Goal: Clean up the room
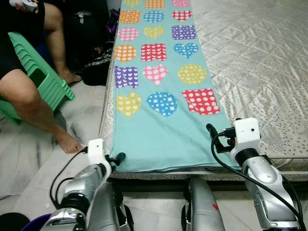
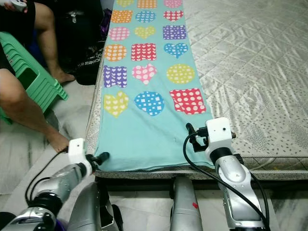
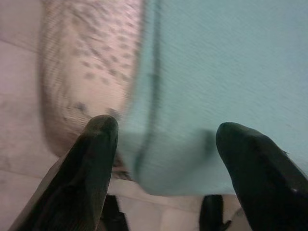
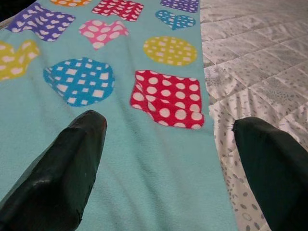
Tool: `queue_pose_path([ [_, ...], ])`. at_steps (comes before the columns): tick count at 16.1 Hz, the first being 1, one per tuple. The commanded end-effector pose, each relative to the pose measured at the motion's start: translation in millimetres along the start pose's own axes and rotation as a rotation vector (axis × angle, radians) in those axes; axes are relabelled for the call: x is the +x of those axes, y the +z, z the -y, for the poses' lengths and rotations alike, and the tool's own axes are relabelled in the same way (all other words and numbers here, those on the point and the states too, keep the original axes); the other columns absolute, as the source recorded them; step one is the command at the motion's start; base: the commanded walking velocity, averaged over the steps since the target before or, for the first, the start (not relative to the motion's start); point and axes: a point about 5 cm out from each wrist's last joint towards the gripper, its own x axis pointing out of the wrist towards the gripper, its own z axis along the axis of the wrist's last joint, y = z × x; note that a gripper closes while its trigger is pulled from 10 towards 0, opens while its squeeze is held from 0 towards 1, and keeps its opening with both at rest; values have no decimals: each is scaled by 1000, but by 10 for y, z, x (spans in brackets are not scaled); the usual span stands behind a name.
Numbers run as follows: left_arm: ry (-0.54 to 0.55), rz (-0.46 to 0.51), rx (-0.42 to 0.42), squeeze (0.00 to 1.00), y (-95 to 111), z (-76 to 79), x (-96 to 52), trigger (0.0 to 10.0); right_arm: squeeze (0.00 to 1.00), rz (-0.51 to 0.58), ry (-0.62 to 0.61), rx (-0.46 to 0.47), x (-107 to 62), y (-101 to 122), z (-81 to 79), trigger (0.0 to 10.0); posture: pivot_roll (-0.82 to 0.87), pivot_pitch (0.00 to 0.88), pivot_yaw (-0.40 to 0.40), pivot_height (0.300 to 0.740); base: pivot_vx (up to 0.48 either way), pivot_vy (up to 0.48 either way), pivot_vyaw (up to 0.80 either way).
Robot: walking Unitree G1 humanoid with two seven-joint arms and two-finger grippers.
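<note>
A turquoise blanket (image 1: 159,139) printed with coloured hearts, circles and squares lies flat along the left side of a grey quilted mattress (image 1: 255,62). My left gripper (image 1: 120,157) is at the blanket's near left corner. In the left wrist view the left gripper (image 3: 163,130) is open, and the blanket corner (image 3: 192,159) lies between its fingers (image 3: 98,139). My right gripper (image 1: 213,131) hovers at the blanket's near right corner. It is also open (image 4: 168,122), one finger (image 4: 82,139) over the blanket and the other over the mattress.
A person sits at the left on a stack of green stools (image 1: 48,82), one bare foot (image 1: 70,144) on the marble floor close to my left arm. A black bag (image 1: 96,62) leans against the mattress side. The mattress's front edge (image 1: 269,166) runs just before me.
</note>
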Motion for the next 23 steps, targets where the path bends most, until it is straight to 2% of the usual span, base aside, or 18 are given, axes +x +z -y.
queue_pose_path([
  [1, 41, -7, -7, 0, -20, -99, -28, 10000, 0, -4, -7, 6, -35, -8, 19, 10000, -297, 201, 48, 598, 0, 0, 0],
  [6, 62, -24, -9, 0, -47, -176, -28, 10000, 0, -8, -15, 9, -27, -11, 15, 10000, -305, 200, 49, 598, 0, 0, 0],
  [11, 44, -30, 0, 0, -53, -117, 16, 10000, 0, -8, -44, 7, -58, -9, 61, 10000, -320, 204, 47, 598, 0, 0, 0],
  [13, 15, 0, 8, 0, 36, -50, 48, 10000, 0, -11, -28, 5, -80, -13, 37, 10000, -324, 205, 46, 598, 0, 0, 0],
  [18, -9, 12, 16, 0, 84, 11, 72, 10000, 0, -15, -26, 18, -94, -37, 14, 10000, -319, 209, 47, 543, 0, 0, 0],
  [22, -5, 19, 14, 0, 91, 0, 69, 10000, 0, -9, -19, 17, -84, -34, 17, 10000, -319, 208, 45, 543, 0, 0, 0],
  [23, 0, 17, 13, 0, 73, -22, 61, 9725, 0, -10, -22, 15, -82, -38, 26, 10000, -320, 208, 46, 543, 0, 0, 0],
])
